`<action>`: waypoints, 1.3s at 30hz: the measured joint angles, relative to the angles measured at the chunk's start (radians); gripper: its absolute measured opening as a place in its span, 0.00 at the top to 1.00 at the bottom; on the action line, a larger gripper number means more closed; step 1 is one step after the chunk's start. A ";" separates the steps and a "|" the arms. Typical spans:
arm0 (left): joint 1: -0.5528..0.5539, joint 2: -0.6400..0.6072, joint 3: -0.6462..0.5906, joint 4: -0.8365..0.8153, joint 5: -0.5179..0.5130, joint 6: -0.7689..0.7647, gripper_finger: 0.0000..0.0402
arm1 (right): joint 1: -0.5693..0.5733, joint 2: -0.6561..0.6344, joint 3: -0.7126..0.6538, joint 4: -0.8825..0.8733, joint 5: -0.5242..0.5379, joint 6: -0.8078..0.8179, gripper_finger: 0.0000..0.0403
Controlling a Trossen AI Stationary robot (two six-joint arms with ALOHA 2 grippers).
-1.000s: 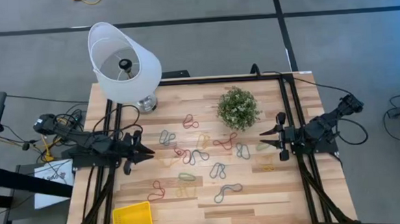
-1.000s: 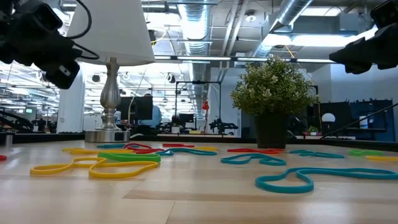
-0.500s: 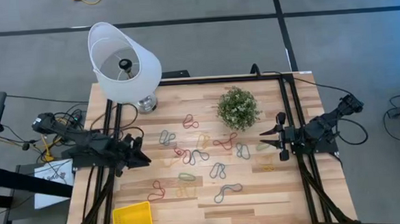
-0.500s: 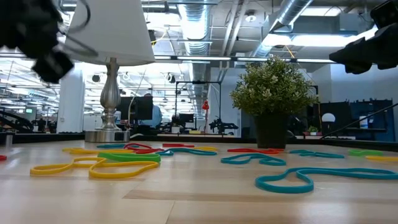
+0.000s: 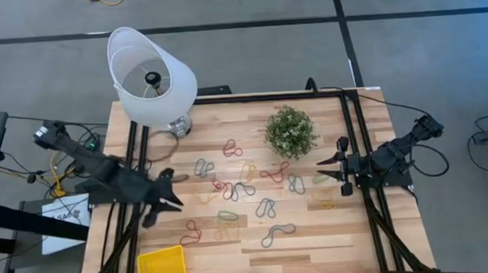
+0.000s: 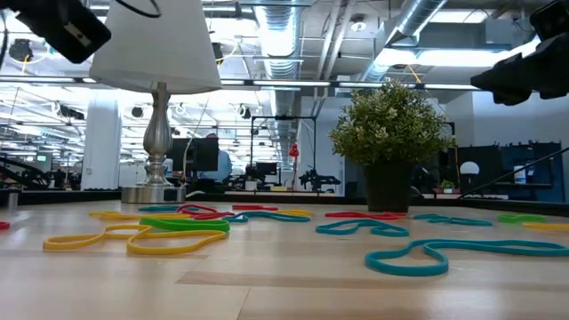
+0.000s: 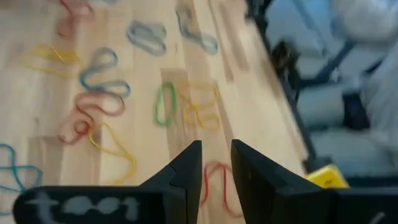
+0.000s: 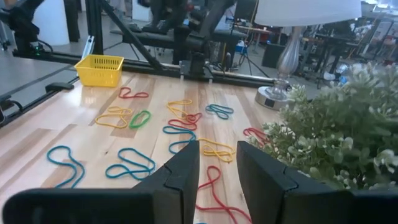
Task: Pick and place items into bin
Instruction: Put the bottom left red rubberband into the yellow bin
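Note:
Several thin rubber-band loops [image 5: 238,191] in red, grey-blue, green and yellow lie flat and scattered across the middle of the wooden table, also seen as bands [image 6: 178,233] in the low view. The yellow bin [image 5: 161,268] sits at the near left corner and shows as the bin [image 8: 99,70] in the right wrist view. My left gripper [image 5: 179,203] hovers above the table's left part, open by a narrow gap, pointing toward the bands; a red band [image 7: 214,183] lies beneath my left gripper [image 7: 216,144]. My right gripper [image 5: 321,169] waits raised at the right side, narrowly open and holding nothing.
A small potted plant [image 5: 290,131] stands on the far middle of the table. A white-shaded lamp [image 5: 151,74] stands at the far left corner. Black frame rails [image 5: 357,147] run along both sides. Bare wood lies between the bands and the bin.
My left gripper has drawn back a little toward the table's left edge, then risen and swung toward the near edge, turning as it went. It holds nothing throughout. The bands and my right arm have kept still.

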 joint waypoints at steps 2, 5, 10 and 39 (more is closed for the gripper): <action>-0.030 0.073 0.003 0.000 0.000 -0.022 0.81 | 0.000 0.000 0.000 0.022 -0.006 0.019 0.75; -0.083 0.182 0.003 0.026 -0.035 -0.064 0.82 | 0.000 0.000 0.000 0.062 -0.007 0.120 0.75; -0.131 0.362 0.004 0.143 -0.088 -0.070 0.84 | 0.000 0.000 0.000 0.119 -0.007 0.214 0.75; -0.033 0.704 0.004 0.281 0.093 -0.064 0.93 | 0.000 0.000 0.000 0.128 -0.004 0.190 0.75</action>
